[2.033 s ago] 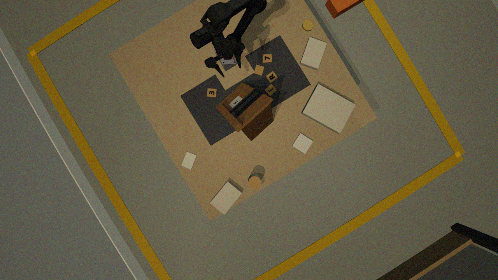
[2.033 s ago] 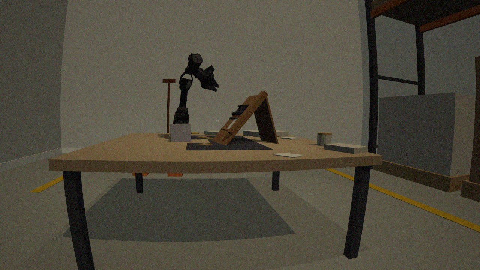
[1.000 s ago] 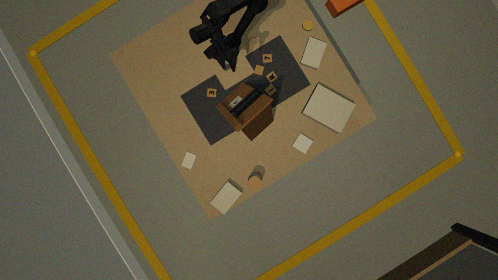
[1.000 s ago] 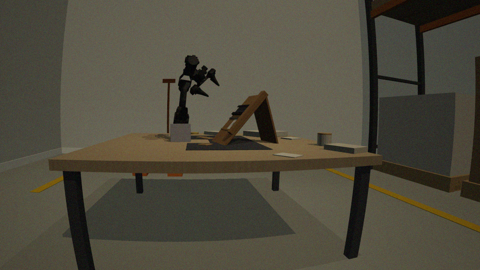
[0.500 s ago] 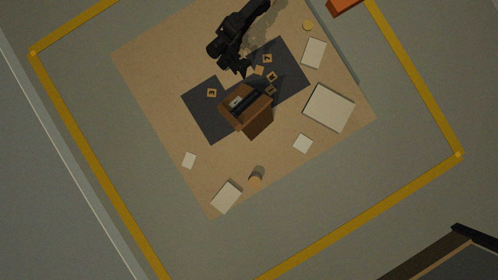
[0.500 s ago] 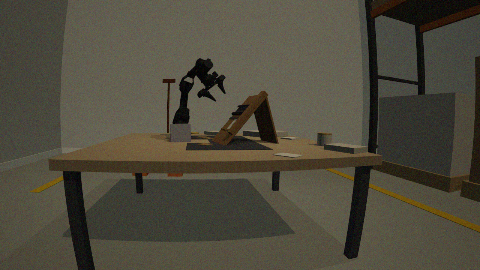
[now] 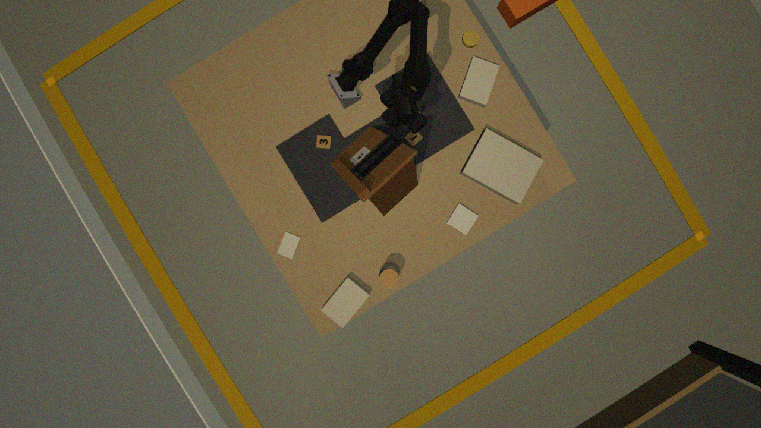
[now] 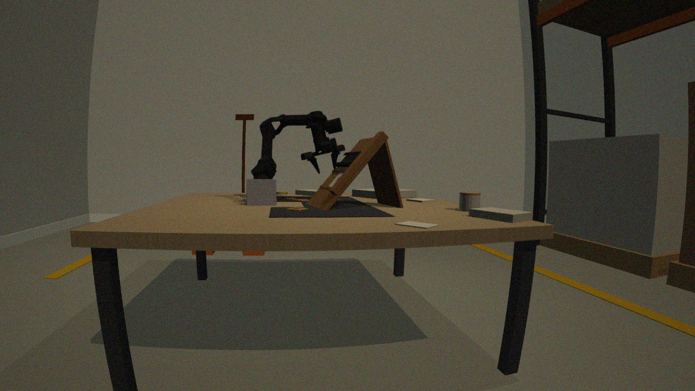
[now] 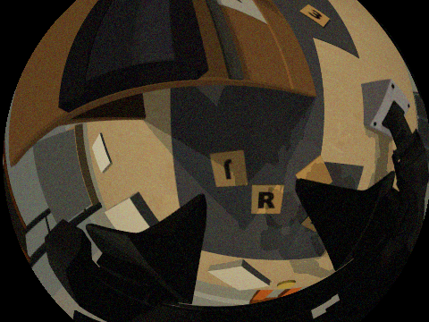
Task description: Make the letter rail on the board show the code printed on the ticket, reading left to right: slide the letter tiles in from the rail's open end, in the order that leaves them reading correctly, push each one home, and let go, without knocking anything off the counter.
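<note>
My gripper is open and empty, pointing down over the mat beside the board's right end. Below it, the J tile and the R tile lie flat on the mat. A blank tile is partly behind one finger; another tile edge shows below it. The 3 tile lies on the mat's other side. The tilted wooden board carries the black rail, with no tile seen in it, and the white ticket, its print unclear now.
The dark mat lies under the board and tiles. White boxes and flat white pieces lie around it. A round can stands near the counter edge; a yellow disc is near the arm.
</note>
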Robot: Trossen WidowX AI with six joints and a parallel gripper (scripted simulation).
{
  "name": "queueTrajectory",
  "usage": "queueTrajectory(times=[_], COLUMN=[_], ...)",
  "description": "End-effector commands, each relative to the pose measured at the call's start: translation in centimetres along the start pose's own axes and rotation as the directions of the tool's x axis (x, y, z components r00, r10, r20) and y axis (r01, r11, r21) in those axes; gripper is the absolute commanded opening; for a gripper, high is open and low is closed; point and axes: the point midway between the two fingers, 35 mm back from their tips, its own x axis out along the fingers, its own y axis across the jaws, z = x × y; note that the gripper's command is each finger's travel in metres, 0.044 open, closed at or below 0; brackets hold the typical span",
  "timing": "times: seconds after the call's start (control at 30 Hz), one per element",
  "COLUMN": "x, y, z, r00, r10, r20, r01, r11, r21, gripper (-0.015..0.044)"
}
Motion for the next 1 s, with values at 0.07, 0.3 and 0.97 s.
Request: queueTrajectory(times=[0.07,0.3,0.97], x=[4.5,6.9,10.2], y=[-1.1,-2.6,-3.1], z=[-5.4,-8.7,-8.9], r00=[0.988,0.972,0.972], r10=[-0.152,-0.236,-0.235], r20=[-0.010,-0.011,-0.012], r01=[0.152,0.236,0.235], r11=[0.988,0.970,0.970], r21=[0.040,0.059,0.058], gripper=[0.0340,0.0340,0.0340])
